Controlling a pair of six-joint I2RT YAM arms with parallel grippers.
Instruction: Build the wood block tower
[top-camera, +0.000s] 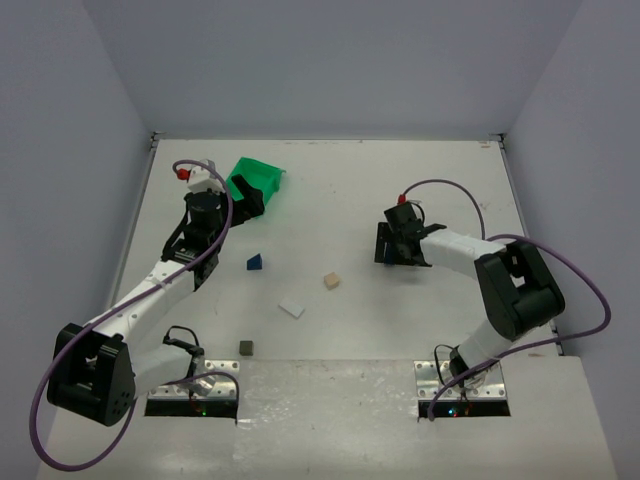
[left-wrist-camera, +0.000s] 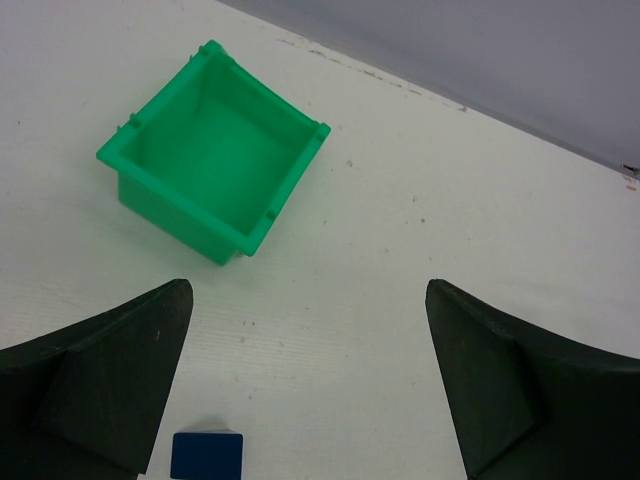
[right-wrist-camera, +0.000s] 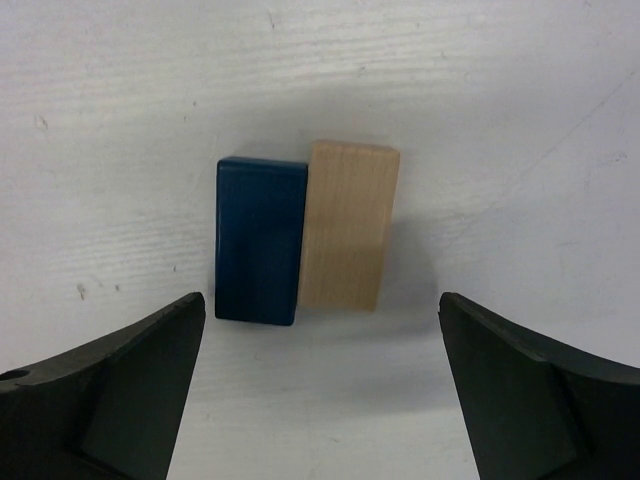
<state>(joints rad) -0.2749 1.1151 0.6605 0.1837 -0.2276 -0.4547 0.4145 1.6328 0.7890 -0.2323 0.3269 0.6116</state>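
In the right wrist view a blue block (right-wrist-camera: 260, 240) and a tan block (right-wrist-camera: 348, 226) lie side by side, touching, on the white table. My right gripper (right-wrist-camera: 320, 380) is open above them, a jaw on either side and touching neither. In the top view the right gripper (top-camera: 392, 246) covers most of the pair. The blue wedge (top-camera: 255, 262), tan cube (top-camera: 331, 281), white slab (top-camera: 291, 308) and dark cube (top-camera: 245, 347) lie loose on the left-middle of the table. My left gripper (top-camera: 250, 200) is open and empty above the table, with the blue wedge (left-wrist-camera: 206, 455) by its left jaw.
A green plastic bin (top-camera: 256, 178) stands empty at the back left, just beyond the left gripper; it also shows in the left wrist view (left-wrist-camera: 215, 150). Walls close the table at the back and on both sides.
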